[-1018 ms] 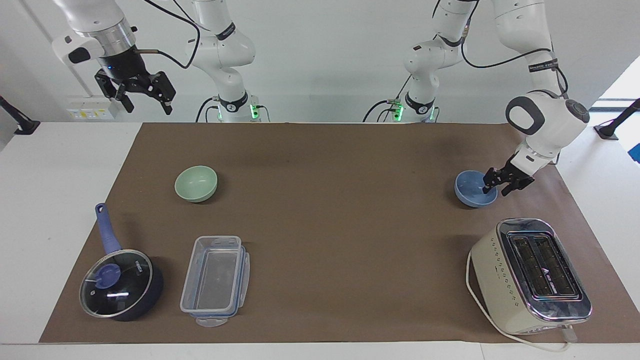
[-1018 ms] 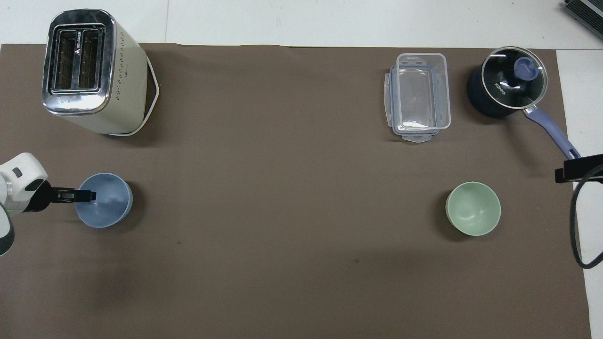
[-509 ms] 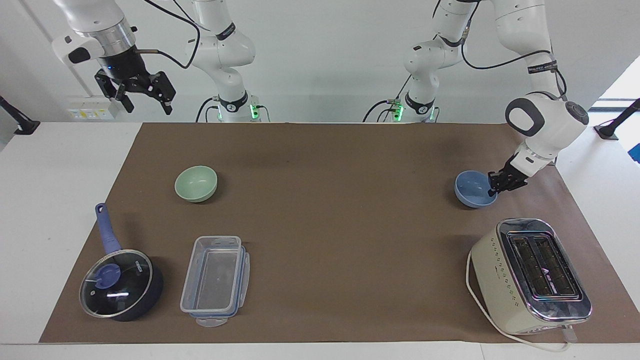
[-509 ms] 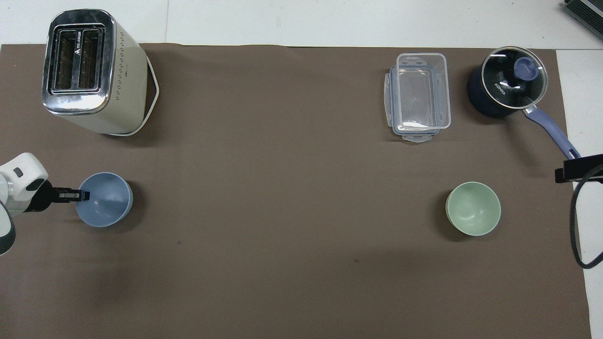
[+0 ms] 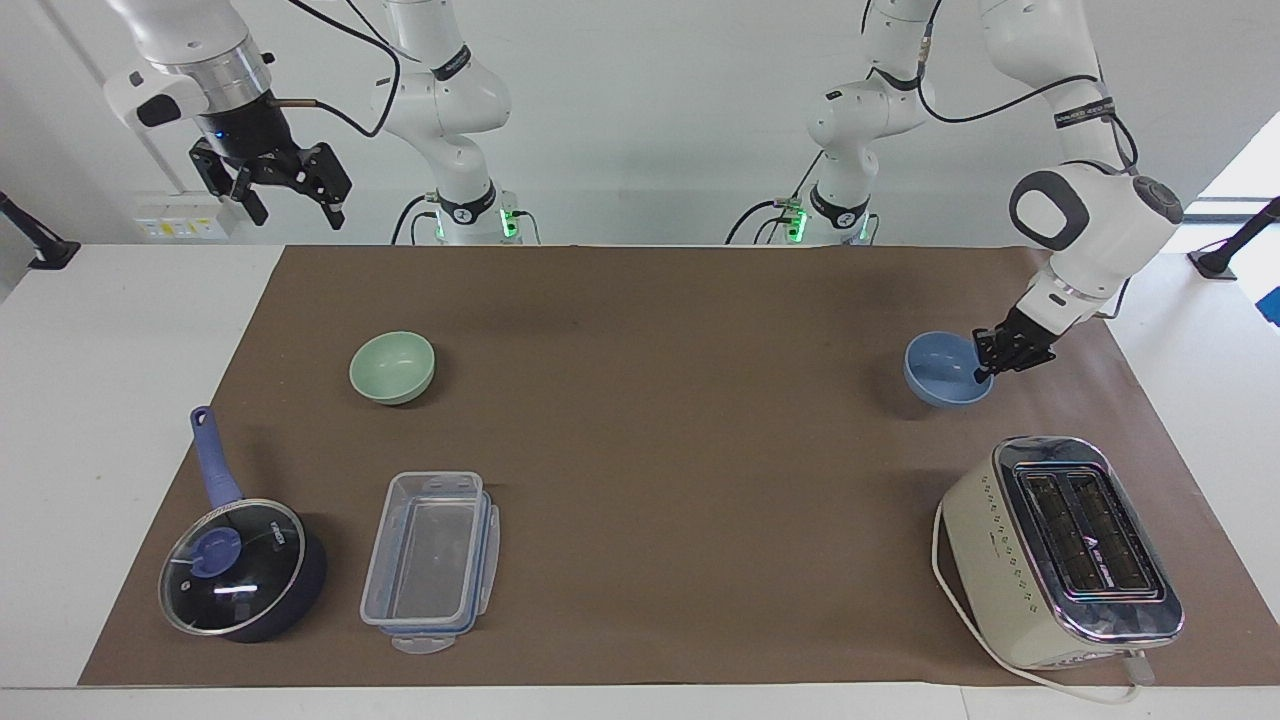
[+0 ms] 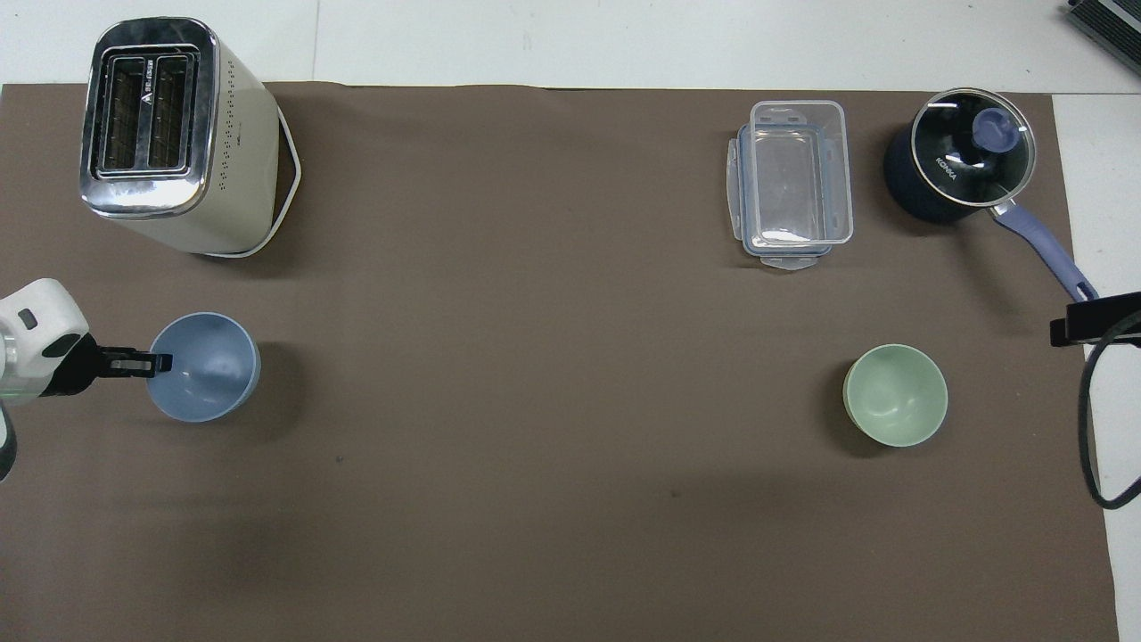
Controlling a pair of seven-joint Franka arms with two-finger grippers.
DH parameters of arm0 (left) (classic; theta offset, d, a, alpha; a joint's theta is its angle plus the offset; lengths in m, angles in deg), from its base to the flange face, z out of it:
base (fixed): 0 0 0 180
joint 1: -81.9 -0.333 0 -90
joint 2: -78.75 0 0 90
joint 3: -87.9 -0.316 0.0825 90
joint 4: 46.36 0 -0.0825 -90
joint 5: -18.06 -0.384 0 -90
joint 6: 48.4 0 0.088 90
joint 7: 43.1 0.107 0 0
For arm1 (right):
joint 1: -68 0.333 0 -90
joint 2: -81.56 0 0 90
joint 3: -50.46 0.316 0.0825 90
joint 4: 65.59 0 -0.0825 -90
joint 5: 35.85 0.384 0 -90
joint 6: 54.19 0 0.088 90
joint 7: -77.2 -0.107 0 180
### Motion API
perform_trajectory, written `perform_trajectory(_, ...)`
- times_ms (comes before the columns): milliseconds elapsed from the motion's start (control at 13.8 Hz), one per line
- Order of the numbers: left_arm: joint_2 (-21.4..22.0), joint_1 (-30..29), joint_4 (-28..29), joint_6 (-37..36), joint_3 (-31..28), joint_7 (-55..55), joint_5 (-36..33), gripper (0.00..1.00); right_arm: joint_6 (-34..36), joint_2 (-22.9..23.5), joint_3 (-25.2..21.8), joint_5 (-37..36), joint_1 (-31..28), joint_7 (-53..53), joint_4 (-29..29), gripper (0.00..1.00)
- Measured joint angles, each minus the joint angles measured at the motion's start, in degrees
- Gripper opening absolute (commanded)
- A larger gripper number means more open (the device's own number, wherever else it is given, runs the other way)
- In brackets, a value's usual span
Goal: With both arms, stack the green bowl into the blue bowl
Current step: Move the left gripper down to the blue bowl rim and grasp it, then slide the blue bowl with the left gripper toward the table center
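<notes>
The blue bowl [image 5: 945,370] is at the left arm's end of the table and also shows in the overhead view [image 6: 205,367]. My left gripper [image 5: 985,365] is shut on its rim at the side toward the table's end and holds it slightly above the brown mat; it also shows in the overhead view [image 6: 153,361]. The green bowl [image 5: 392,367] sits upright on the mat at the right arm's end, and also shows in the overhead view [image 6: 895,395]. My right gripper [image 5: 292,208] is open and empty, raised high over the table's corner by its base, where it waits.
A cream toaster [image 5: 1060,550] stands farther from the robots than the blue bowl. A clear plastic container [image 5: 430,560] and a dark blue lidded saucepan [image 5: 240,570] lie farther out than the green bowl. The brown mat [image 5: 660,400] covers the table.
My left gripper closed on the blue bowl's rim and raised the bowl a little off the mat. The right arm has not moved.
</notes>
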Motion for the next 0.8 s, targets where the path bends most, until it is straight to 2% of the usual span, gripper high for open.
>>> perform_trajectory(218,2.21,6.1,0.01,-1.35,0.2,-6.74,0.07,0.0,0.0,0.0,0.0,0.0,0.0,0.0,0.0,1.0)
perform_trajectory(436,2.46,13.94,0.02,-0.69,0.41,-16.25,0.12,0.0,0.0,0.0,0.0,0.0,0.0,0.0,0.0,1.0)
perform_trajectory(800,0.92,29.68,0.19,7.37,0.6,-36.05,0.19,0.0,0.0,0.0,0.0,0.0,0.0,0.0,0.0,1.0)
